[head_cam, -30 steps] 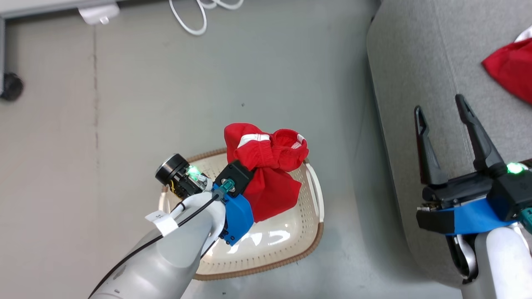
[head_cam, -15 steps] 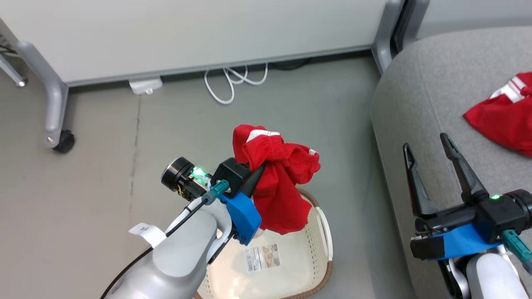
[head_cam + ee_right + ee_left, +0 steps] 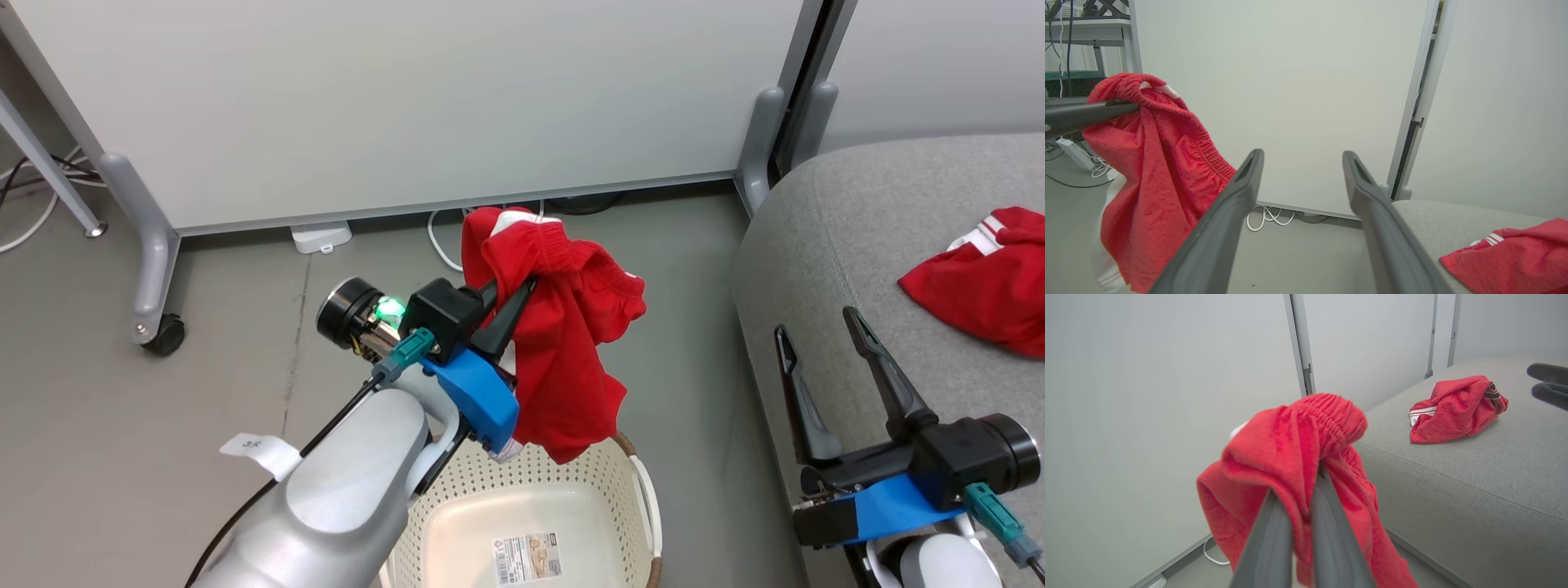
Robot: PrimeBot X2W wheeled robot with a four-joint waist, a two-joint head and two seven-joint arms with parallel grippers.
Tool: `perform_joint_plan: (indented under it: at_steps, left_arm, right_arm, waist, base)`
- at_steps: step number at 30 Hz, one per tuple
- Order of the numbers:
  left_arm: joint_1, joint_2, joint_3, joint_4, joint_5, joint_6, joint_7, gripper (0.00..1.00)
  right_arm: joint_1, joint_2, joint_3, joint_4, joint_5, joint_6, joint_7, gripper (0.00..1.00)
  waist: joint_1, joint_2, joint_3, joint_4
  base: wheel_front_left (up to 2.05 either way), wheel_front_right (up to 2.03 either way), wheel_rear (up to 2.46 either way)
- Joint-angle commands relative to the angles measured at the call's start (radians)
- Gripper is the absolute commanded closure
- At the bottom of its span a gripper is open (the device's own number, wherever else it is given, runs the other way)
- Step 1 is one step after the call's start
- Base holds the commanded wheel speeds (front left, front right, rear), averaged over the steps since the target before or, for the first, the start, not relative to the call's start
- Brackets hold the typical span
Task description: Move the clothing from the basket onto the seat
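Two dark fingers of the left gripper (image 3: 514,298) are pinched nearly together on a red garment (image 3: 563,351), biting into the folds just below its gathered elastic band. The band bunches up over the fingertips, and the rest of the cloth hangs straight down from the grip, so its long axis runs vertically. Its lower end dangles over the far rim of the basket (image 3: 571,474), clear of the basket floor. A bit of white trim shows at the top of the bunch and another near the bottom edge.

The basket sits on the grey floor below the left forearm, with a barcode sticker (image 3: 526,555) showing on its floor.

The right gripper (image 3: 816,322) is spread wide with nothing between its fingers. It hovers over the near edge of the seat (image 3: 849,212), fingers pointing away from the robot.

A second red garment (image 3: 988,286) with white stripes lies crumpled on the seat, well apart from the right gripper.

Between the hanging garment and the seat lies open floor. Behind stands a pale partition panel (image 3: 408,98) on grey legs, one with a black caster (image 3: 167,335), and a white cable (image 3: 437,237) loops on the floor beneath it.
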Motion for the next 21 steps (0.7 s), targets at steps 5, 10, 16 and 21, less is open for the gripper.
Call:
perform_joint_plan:
  at_steps: [5,10,16,21]
  left_arm:
    - [-0.035,0.011,-0.007,-0.038,-0.036,-0.002,-0.004,1.00]
    - [-0.054,0.013,-0.031,-0.090,-0.080,-0.002,0.035,1.00]
    - [-0.042,0.020,-0.028,-0.135,-0.109,-0.002,0.063,1.00]
    - [-0.036,0.028,-0.032,-0.162,-0.116,0.007,0.075,1.00]
  right_arm:
    - [0.029,0.012,-0.002,0.004,0.004,0.001,-0.001,0.00]
    - [0.039,0.021,-0.004,0.001,0.005,0.001,-0.001,0.00]
    - [0.041,0.028,-0.004,-0.003,0.007,0.000,-0.001,0.00]
    - [0.035,0.032,0.006,-0.012,0.012,0.001,-0.001,0.00]
  waist:
    - [0.0001,-0.0001,-0.023,0.005]
    - [0.0001,-0.0001,-0.034,0.011]
    - [0.0001,-0.0001,-0.037,0.015]
    - [0.0001,-0.0001,-0.034,0.020]
  base:
    - [0.00,0.00,0.00]
    - [0.00,0.00,0.00]
    - [0.00,0.00,0.00]
    - [0.00,0.00,0.00]
